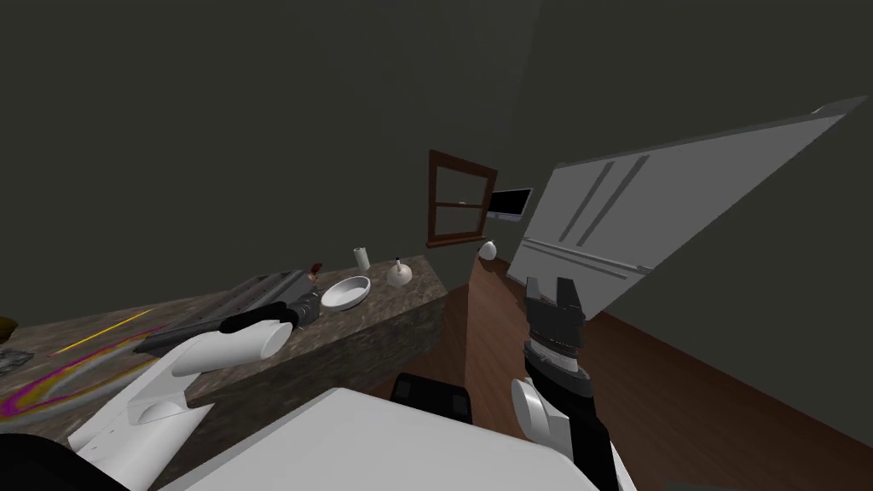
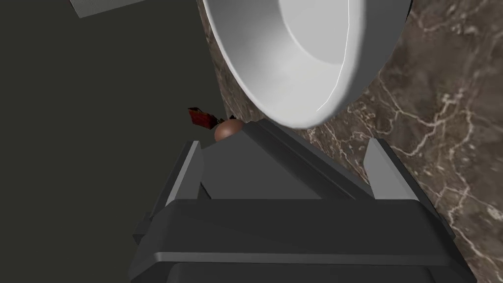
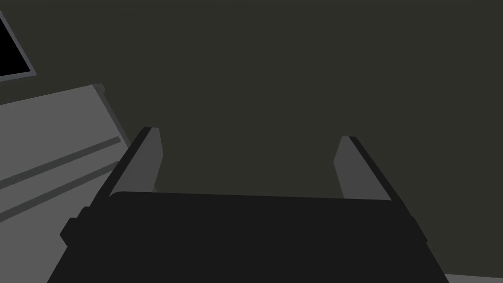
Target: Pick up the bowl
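Right gripper (image 3: pixel 248 135): both fingers (image 3: pixel 142 162) stand wide apart, plain dark olive-grey wall (image 3: pixel 294 73) showing between them. Past one finger, a light grey panel (image 3: pixel 49 147) with two darker parallel stripes. Beyond the panel's far edge, a black grey-framed rectangle (image 3: pixel 10 54).

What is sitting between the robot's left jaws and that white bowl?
A dark grey angular block lies between the open left jaws and the bowl, running toward its rim, in the left wrist view.

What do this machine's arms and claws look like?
The left arm and right arm are white with black joints. The left gripper and right gripper each have two thin grey blades on a dark box. The right wrist is ribbed grey.
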